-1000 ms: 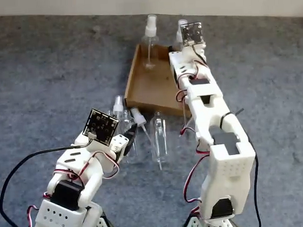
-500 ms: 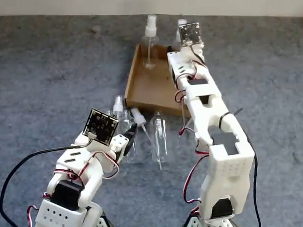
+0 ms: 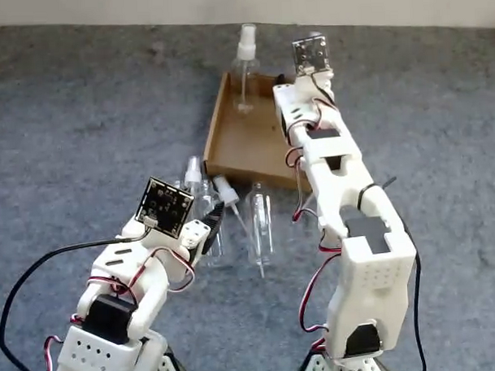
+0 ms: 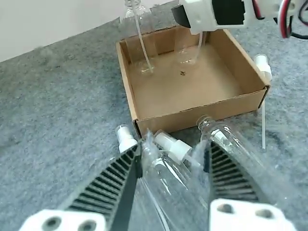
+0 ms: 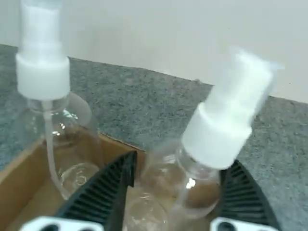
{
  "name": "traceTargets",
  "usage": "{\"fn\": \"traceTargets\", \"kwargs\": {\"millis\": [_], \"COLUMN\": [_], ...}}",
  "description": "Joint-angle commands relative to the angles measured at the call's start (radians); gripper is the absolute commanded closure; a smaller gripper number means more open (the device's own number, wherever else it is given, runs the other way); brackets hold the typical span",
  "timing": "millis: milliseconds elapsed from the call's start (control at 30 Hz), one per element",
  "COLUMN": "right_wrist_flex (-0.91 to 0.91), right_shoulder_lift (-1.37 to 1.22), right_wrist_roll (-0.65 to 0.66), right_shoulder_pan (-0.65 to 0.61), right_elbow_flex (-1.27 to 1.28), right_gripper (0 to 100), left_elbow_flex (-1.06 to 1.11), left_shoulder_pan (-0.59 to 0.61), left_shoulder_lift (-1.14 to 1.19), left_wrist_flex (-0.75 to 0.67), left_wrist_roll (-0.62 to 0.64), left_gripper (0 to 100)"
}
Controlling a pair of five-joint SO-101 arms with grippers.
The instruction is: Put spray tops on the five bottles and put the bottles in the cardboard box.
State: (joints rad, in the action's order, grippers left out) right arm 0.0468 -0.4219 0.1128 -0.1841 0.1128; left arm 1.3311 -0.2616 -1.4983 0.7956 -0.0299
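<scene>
We see the right gripper (image 5: 179,166) open around a tilted bottle (image 5: 207,144) within the box (image 3: 246,145); the left gripper (image 4: 173,151) stands part open over a lying bottle (image 4: 166,180) on the carpet (image 3: 91,118).

Around the cardboard box (image 3: 250,145), itself matt brown paperboard, you have a grey, rough, matt carpet-like cloth (image 3: 82,118). The bottles (image 3: 259,222) in and beside the box are clear glossy plastic, with smooth white plastic spray tops (image 5: 42,62). Your right gripper (image 5: 178,168) has ribbed matt black pads (image 5: 103,187). The arms (image 3: 345,190) are matt white plastic.
</scene>
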Motion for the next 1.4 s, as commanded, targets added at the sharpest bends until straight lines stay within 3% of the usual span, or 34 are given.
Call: {"fn": "traceTargets", "kwargs": {"millis": [0,1200,1367], "right_wrist_flex": [0.018,0.016,0.016], "right_shoulder_lift": [0.021,0.028,0.073], "right_wrist_roll": [0.009,0.015,0.114], "right_shoulder_pan": [-0.01,-0.005,-0.013], "right_elbow_flex": [-0.061,-0.061,-0.018], "right_gripper": [78.1,78.1,78.1], "left_elbow_flex": [-0.002,-0.002,-0.002], "left_shoulder_pan": [0.007,0.008,0.01], "left_shoulder_lift": [-0.007,-0.007,-0.007], "left_wrist_flex": [-0.026,-0.026,-0.026], "left_wrist_roll": [-0.006,-0.006,-0.006], "left_gripper": [84,84,84]}}
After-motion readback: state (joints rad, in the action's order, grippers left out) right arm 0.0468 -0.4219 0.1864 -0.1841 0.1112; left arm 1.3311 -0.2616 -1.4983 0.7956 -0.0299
